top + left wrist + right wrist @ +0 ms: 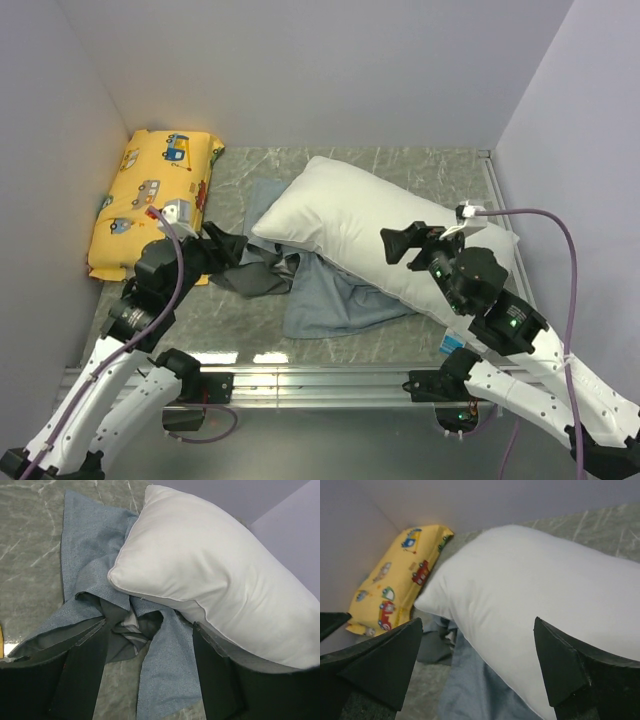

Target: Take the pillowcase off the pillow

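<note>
The white pillow (385, 235) lies bare on the marble table, tilted from far left to near right. Its near-left part rests on the pillowcase (335, 298), which is crumpled flat beneath and left of it, pale blue-grey side up with dark folds at the left. My left gripper (222, 248) is open, high over the dark folds. In the left wrist view the gripper (150, 672) straddles a blue-grey strip of the pillowcase (95, 575), close to the pillow (210, 570). My right gripper (402, 245) is open and empty above the pillow; it also shows in the right wrist view (477, 665), over the pillow's (535, 595) edge.
A yellow vehicle-print pillow (150, 195) lies at the far left against the wall, also in the right wrist view (400, 575). White walls close in the left, back and right. A metal rail (320, 380) runs along the near edge.
</note>
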{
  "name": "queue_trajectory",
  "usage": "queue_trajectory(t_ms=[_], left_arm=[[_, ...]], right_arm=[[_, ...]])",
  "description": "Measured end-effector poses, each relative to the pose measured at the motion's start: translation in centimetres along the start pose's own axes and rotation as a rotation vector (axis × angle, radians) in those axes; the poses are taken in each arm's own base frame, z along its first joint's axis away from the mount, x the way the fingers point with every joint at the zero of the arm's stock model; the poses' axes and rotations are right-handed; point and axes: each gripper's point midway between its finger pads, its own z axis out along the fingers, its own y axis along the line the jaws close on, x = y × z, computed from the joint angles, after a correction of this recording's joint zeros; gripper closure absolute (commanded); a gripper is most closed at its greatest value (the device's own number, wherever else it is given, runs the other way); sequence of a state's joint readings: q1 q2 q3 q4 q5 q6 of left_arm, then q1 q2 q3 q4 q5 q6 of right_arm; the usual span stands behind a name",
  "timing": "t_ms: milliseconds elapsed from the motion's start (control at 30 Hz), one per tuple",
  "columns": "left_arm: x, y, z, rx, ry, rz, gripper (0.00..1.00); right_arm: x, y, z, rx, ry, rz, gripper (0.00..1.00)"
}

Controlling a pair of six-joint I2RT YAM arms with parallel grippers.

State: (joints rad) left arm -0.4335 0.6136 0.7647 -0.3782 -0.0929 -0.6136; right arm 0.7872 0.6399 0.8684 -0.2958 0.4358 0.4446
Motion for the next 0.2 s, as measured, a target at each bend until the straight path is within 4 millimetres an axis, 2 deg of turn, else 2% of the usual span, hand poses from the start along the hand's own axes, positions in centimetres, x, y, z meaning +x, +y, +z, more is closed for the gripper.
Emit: queue_trajectory(t_ms=[100, 200], left_arm=[[0.2, 0.4, -0.5, -0.003, -0.011, 0.0, 0.28], [-0.2, 0.2, -0.9, 0.006, -0.031, -0.002, 0.29]], right_arm=[[2.3, -1.2, 0.2, 0.032, 0.057, -0.032, 0.01], [3.3, -1.4, 0.4, 0.042, 0.09, -0.049, 0.0]])
